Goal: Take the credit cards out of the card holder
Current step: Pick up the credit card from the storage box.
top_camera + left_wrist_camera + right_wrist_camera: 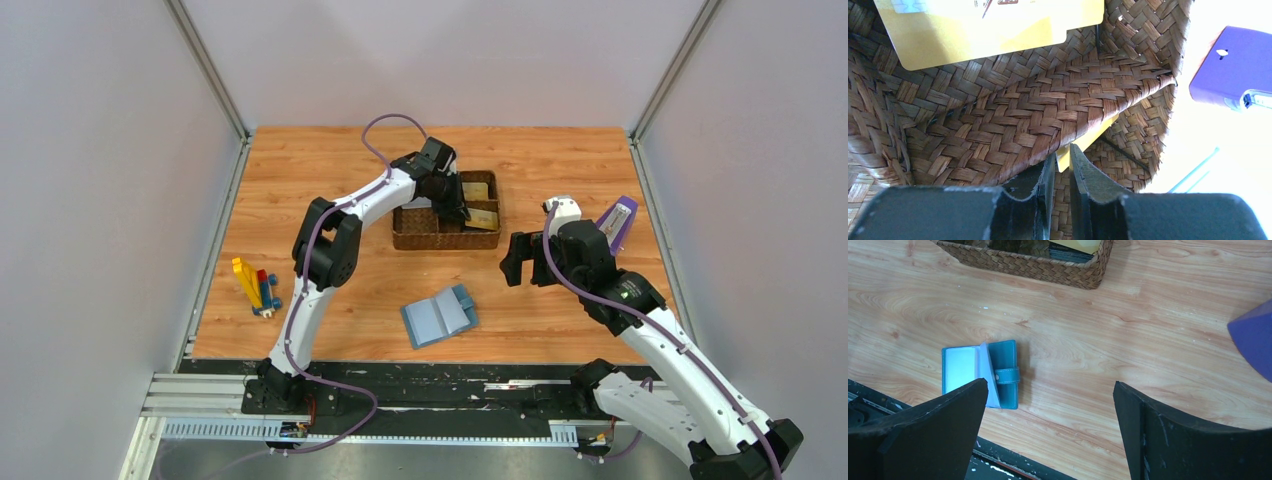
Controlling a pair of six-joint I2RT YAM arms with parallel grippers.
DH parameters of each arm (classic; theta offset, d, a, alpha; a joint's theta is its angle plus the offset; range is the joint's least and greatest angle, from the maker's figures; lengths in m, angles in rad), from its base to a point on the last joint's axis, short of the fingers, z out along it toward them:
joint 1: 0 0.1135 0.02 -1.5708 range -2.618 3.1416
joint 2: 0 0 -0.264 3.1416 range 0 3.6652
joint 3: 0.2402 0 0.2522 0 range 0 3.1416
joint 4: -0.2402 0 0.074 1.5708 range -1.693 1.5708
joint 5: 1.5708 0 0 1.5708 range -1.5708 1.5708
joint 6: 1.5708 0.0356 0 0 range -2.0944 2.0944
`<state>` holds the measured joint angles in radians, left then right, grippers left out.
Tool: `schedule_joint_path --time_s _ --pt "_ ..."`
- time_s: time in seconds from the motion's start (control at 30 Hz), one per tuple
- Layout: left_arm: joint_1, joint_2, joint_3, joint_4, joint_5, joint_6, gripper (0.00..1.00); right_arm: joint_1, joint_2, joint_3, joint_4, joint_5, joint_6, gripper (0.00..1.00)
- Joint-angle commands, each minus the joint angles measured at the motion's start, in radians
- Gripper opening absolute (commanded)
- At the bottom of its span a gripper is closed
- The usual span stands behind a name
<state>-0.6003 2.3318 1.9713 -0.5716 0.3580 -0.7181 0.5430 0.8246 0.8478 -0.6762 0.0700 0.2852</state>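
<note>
In the top view, the brown woven tray (pixel 420 240) was seen toward 12 o'clock on the wooden table (pixel 300 180). The left gripper (pixel 455 205) was lowered into the tray. In the left wrist view, its jaws were drawn almost together around the thin edge of a gold-yellow credit card (pixel 1063 159). This card lay partly hidden behind the tray's woven divider (pixel 1048 110). A second credit card (pixel 983 35), also gold-yellow, lay flat in the compartment beyond the divider, toward 12 o'clock in that view. In the top view, both gold cards were seen in the tray's 3 o'clock half, one (pixel 475 190) behind the other (pixel 483 218).

The card holder (pixel 440 315) lay open on the table at 6 o'clock from the tray, well apart from it. Its lighter blue inside faced upward. In the right wrist view, the card holder (pixel 998 372) was seen with its snap tab at 3 o'clock and one leaf partly raised.

The right gripper (pixel 513 260) was held above the table at about 4 o'clock from the tray. Its jaws were spread wide and nothing was held between them (pixel 1050 390).

A purple metronome (pixel 620 222) stood at 3 o'clock from the tray. Coloured toy blocks (pixel 255 287) lay near the table's 8 o'clock edge.
</note>
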Motion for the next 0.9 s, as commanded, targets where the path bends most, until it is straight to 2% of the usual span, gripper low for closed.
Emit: schedule_joint_path --time_s 0.0,0.57,0.87 --pt "-0.001 -0.051 -0.009 0.071 0.035 -0.030 0.24 0.003 -0.007 0.002 0.038 -0.005 -0.014 1.00" --pt "0.015 -0.071 -0.072 0.167 0.079 -0.095 0.25 0.004 -0.001 0.000 0.038 -0.009 -0.011 1.00" --pt "0.015 -0.071 -0.072 0.182 0.086 -0.104 0.21 0.003 -0.002 0.000 0.038 -0.010 -0.011 1.00"
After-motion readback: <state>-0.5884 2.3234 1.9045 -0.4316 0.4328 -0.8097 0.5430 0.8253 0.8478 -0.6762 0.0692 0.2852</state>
